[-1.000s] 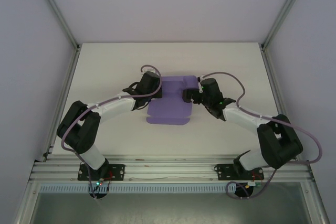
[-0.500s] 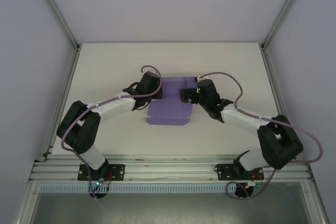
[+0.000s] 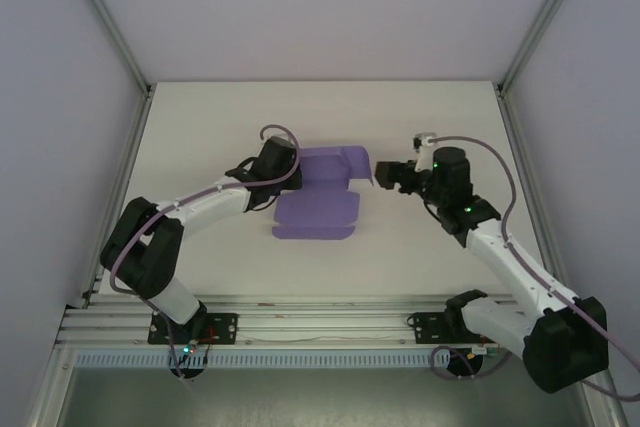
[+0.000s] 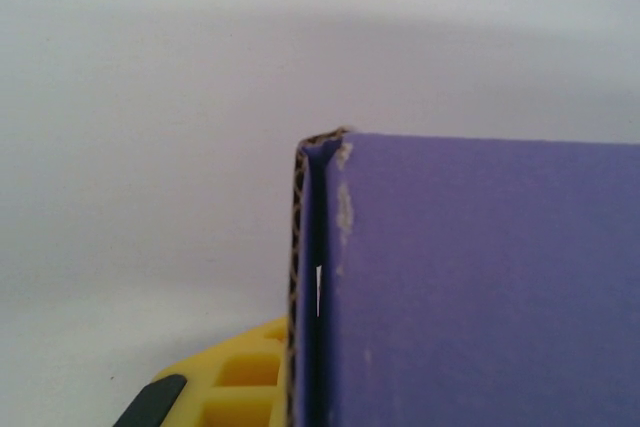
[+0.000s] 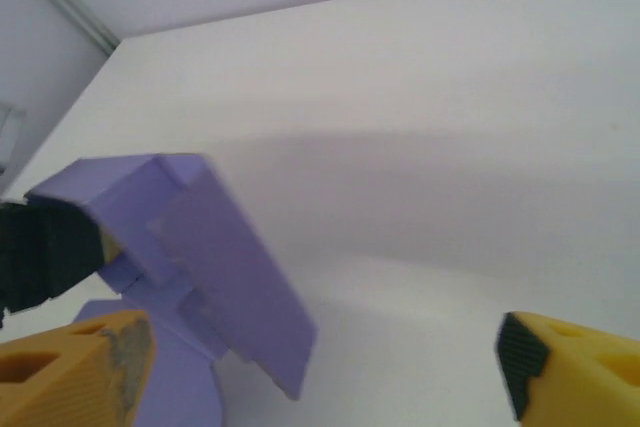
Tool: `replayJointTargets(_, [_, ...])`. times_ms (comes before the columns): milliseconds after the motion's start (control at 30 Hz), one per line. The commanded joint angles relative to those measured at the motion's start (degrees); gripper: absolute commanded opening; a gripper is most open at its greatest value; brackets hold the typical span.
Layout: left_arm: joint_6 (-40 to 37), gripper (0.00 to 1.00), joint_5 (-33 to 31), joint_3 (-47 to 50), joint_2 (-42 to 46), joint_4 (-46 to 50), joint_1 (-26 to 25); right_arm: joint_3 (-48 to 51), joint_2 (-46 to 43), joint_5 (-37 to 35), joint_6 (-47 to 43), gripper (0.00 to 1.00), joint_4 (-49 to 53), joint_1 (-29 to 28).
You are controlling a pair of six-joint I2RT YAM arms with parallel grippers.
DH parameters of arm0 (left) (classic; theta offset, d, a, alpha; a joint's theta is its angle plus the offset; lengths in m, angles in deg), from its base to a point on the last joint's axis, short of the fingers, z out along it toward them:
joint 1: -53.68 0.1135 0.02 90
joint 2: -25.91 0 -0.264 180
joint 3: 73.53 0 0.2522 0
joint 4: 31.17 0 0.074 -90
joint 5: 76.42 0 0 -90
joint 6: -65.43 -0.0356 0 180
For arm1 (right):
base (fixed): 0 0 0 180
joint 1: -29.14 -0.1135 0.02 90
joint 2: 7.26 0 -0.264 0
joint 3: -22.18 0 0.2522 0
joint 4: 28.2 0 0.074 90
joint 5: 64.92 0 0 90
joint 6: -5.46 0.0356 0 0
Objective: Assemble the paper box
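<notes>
Top external view shows the paper box [image 3: 320,192] mid-table [image 3: 200,127], probably light and easily creased, best held near a fold, where the left gripper [image 3: 290,179] pinches it, the right gripper [image 3: 385,174] open beside it.

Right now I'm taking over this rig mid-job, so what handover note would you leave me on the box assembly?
Left gripper: shut on the left edge of the paper box.
Right gripper: open, holding nothing, apart from the box on its right side.
Box: mid-table, partly folded; the far panel is raised and tilted, the near panel lies flat.
Done: the first fold is up.
Left: raise the remaining panels, tuck the flaps, close the box.
</notes>
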Motion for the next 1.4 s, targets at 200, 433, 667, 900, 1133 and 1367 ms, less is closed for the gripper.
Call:
replayJointTargets(200, [-3.14, 0.00, 6.41, 3.58, 4.22, -3.28, 1.24, -4.86, 11.34, 29.36, -14.16, 0.63, 5.51, 8.15])
replayJointTargets(433, [-3.65, 0.00, 10.71, 4.69, 4.63, -5.71, 1.31, -7.87, 17.29, 40.29, -22.87, 0.52, 5.96, 7.93])
replayJointTargets(667, [-4.20, 0.00, 11.80, 4.30, 4.25, -5.75, 1.24, -11.58, 18.84, 41.56, -32.74, 0.47, 15.35, 4.86])
replayJointTargets(900, [-4.13, 0.00, 10.71, 4.36, 4.67, -4.13, 0.53, -14.27, 20.13, 35.33, -32.76, 0.46, 15.01, -0.20])
replayJointTargets(1133, [-3.37, 0.00, 8.12, 3.25, 4.32, -1.81, -0.08, -15.24, 20.54, 23.86, -25.95, 0.43, 9.03, -5.35])
replayJointTargets(1367, [-0.74, 0.00, 4.19, 1.73, 4.32, 0.75, -1.13, -14.79, 21.87, -2.78, -14.21, 0.43, 1.80, -13.02])
